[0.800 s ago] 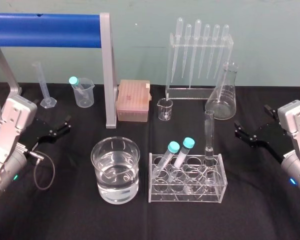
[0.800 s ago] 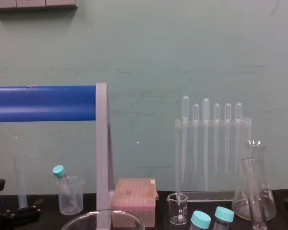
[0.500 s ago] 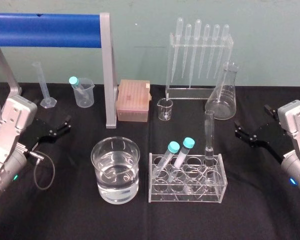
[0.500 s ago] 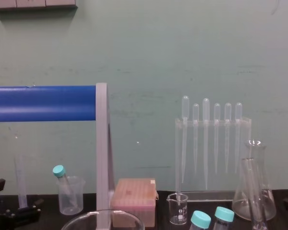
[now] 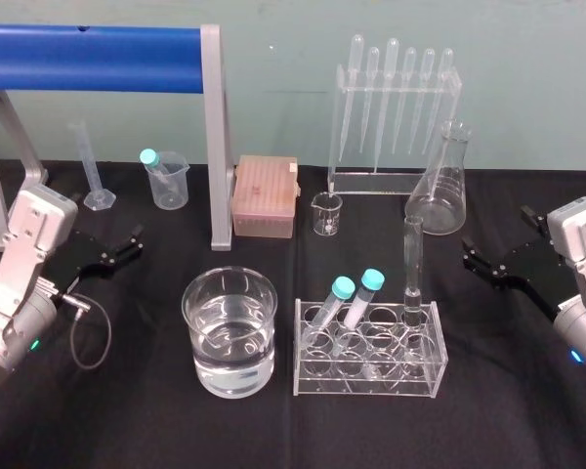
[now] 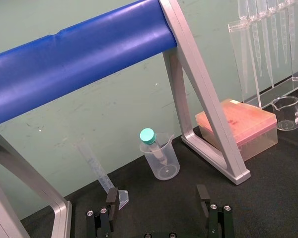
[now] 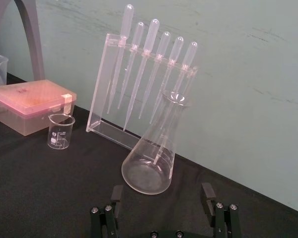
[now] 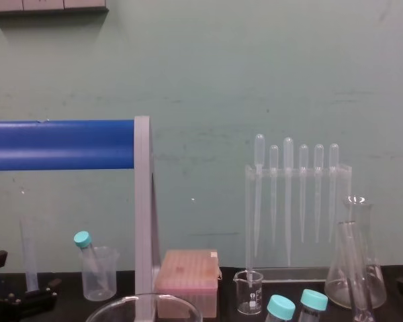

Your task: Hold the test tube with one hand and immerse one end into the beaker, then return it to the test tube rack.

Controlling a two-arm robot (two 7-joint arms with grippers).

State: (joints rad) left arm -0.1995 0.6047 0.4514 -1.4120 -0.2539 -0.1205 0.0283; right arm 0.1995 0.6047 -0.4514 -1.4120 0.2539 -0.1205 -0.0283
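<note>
left gripper [image 6: 157, 193] and right gripper [image 7: 162, 190] low at either side — jaws wide apart, empty

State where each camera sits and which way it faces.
Head: high, looking down at wide clear glass beaker and clear plastic rack, left gripper and right gripper flanking.
Chest: low, facing the wall; left gripper lower left.
Left wrist: behind its open fingers, facing blue-barred frame.
Right wrist: behind its open fingers, facing clear conical flask.
All share the pink tip box.
</note>
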